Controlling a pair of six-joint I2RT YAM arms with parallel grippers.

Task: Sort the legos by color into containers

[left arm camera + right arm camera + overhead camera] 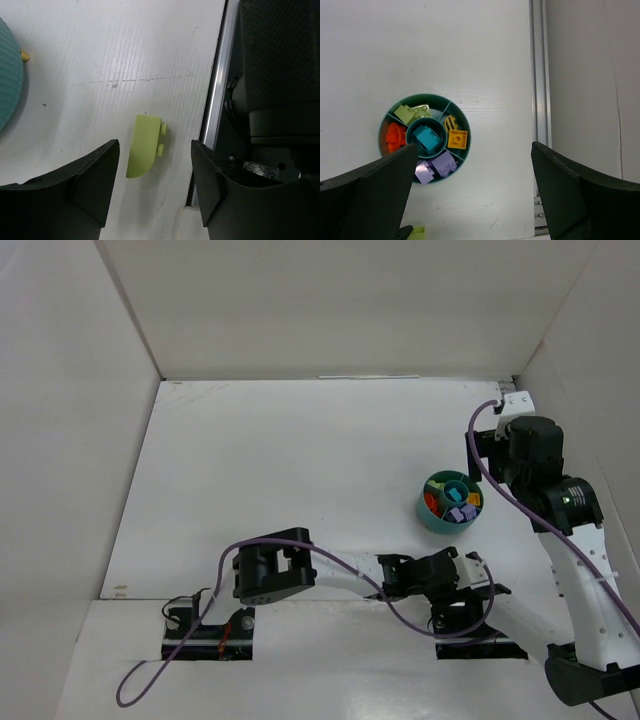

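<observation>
The pale green curved plastic lego (145,146) lies untouched between the spread fingers of the left pincer (155,172), long axis running up the frame.

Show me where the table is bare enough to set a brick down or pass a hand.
Free: the wide stretch of table from the back wall down to the left arm, left of the bowl. Crowded: the right side, where the bowl sits between the right arm and the left jaws, which straddle a pale green lego.
</observation>
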